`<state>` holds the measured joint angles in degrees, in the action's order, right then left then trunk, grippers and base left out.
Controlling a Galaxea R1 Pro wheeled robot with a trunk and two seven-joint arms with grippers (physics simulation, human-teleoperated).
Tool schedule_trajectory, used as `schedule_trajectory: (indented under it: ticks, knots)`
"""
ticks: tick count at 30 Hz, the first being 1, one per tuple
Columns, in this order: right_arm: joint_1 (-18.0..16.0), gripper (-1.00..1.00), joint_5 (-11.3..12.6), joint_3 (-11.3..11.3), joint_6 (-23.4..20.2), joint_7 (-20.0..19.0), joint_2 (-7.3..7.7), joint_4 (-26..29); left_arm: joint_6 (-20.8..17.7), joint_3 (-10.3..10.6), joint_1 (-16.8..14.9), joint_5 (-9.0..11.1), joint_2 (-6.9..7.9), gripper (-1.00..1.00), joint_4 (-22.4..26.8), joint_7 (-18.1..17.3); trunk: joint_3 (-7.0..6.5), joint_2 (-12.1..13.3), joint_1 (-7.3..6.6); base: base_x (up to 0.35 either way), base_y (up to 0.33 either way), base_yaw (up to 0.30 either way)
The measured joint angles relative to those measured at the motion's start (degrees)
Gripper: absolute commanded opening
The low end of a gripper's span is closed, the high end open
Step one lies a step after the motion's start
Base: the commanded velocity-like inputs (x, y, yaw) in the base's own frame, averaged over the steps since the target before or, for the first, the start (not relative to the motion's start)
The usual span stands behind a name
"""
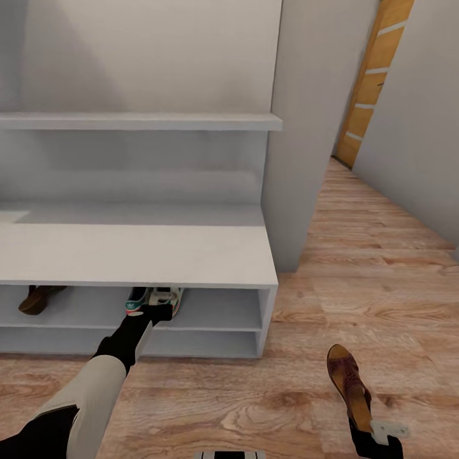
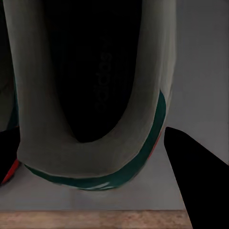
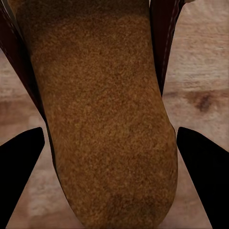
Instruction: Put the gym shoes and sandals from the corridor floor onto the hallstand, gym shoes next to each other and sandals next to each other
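Note:
Two gym shoes (image 1: 159, 298) sit side by side on the upper low shelf of the white hallstand (image 1: 159, 255). My left gripper (image 1: 156, 313) is open at the heel of one gym shoe (image 2: 95, 71), with a finger (image 2: 198, 181) on each side of it. The edge of the other gym shoe (image 2: 7, 119) lies close beside it. One brown sandal (image 1: 38, 298) rests at the left of the same shelf. A second sandal (image 1: 347, 382) is held above the corridor floor (image 1: 382, 255). My right gripper (image 1: 377, 438) is closed on its heel, and the tan insole (image 3: 105, 105) lies between the fingers (image 3: 21, 176).
A grey wall pillar (image 1: 312, 127) stands just right of the hallstand. Beyond it the corridor runs to an orange wooden door (image 1: 373, 83). A floating shelf (image 1: 140, 121) hangs above the bench top. The lower shelf (image 1: 204, 341) is bare.

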<state>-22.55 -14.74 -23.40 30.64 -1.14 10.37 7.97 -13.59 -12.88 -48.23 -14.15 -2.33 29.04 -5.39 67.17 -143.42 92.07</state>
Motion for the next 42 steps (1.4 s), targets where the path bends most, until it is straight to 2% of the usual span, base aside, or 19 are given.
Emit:
schedule_trajectory:
  ticks: [32, 33, 42]
  knots:
    - [0.00, -1.00, 0.00, 0.00, 0.00, 0.00, 0.00, 0.00, 0.00, 0.09, 0.00, -0.02, 0.04, -1.00, -0.06, 0.00, 0.00, 0.00, 0.00, 0.065, 0.000, 0.000]
    - [0.00, -1.00, 0.00, 0.00, 0.00, 0.00, 0.00, 0.00, 0.00, 0.09, 0.00, -0.03, 0.04, 1.00, -0.07, 0.00, 0.00, 0.00, 0.00, 0.005, 0.000, 0.000]
    - [0.00, -1.00, 0.00, 0.00, 0.00, 0.00, 0.00, 0.00, 0.00, 0.23, 0.00, -0.29, 0.28, 1.00, -0.29, -0.08, 0.00, 0.00, 0.00, -0.001, 0.000, 0.000]
